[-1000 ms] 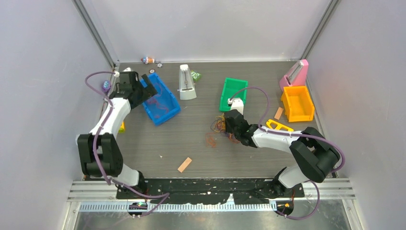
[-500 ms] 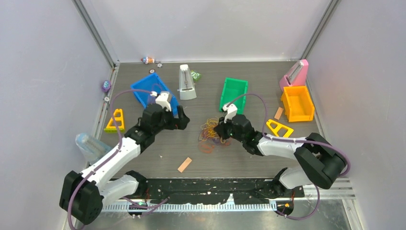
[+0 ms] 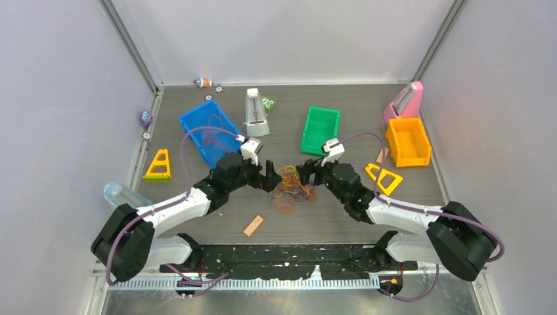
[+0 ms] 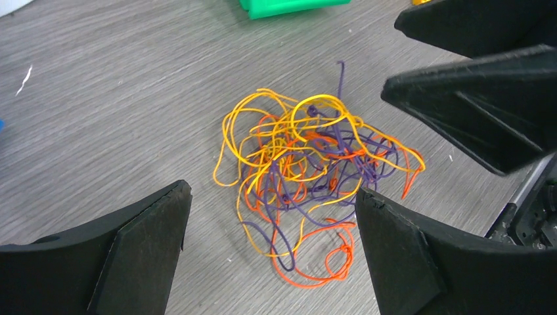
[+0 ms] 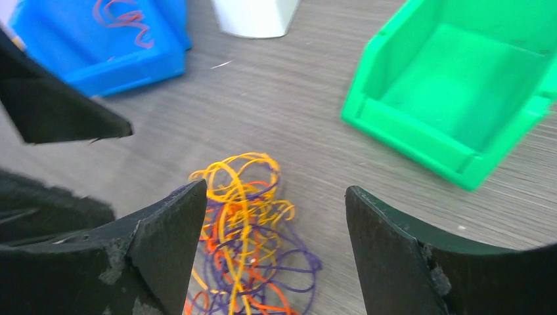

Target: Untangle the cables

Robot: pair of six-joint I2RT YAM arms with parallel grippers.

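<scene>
The left claw (image 3: 269,178) is spread wide and holds nothing. The right claw (image 3: 307,173) is also wide open and empty. They face each other low over the grey counter (image 3: 368,111), with the cables (image 3: 289,188) lying on it between them. Farther back stand a green bin (image 3: 320,129), a white tapered object (image 3: 256,113) and a blue bin (image 3: 209,131). A tan stick (image 3: 253,226) lies nearer the arm bases. The cables form one loose tangle, with orange-yellow loops on top and red and dark purple threads woven through them.
</scene>
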